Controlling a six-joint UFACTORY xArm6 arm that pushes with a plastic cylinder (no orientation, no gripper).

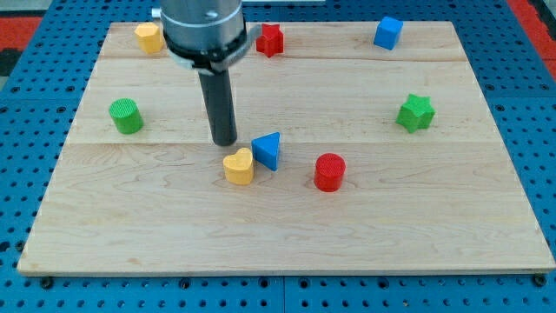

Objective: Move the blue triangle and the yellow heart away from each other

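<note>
The blue triangle (268,149) lies near the board's middle. The yellow heart (239,166) sits right beside it, to its lower left, about touching. My tip (225,142) rests on the board just above the yellow heart and to the left of the blue triangle, a small gap from both. The rod rises from it toward the view's top.
A red cylinder (330,172) stands right of the triangle. A green cylinder (126,116) is at the left, a green star (415,112) at the right. A yellow block (148,37), a red star (272,40) and a blue cube (388,32) line the top edge.
</note>
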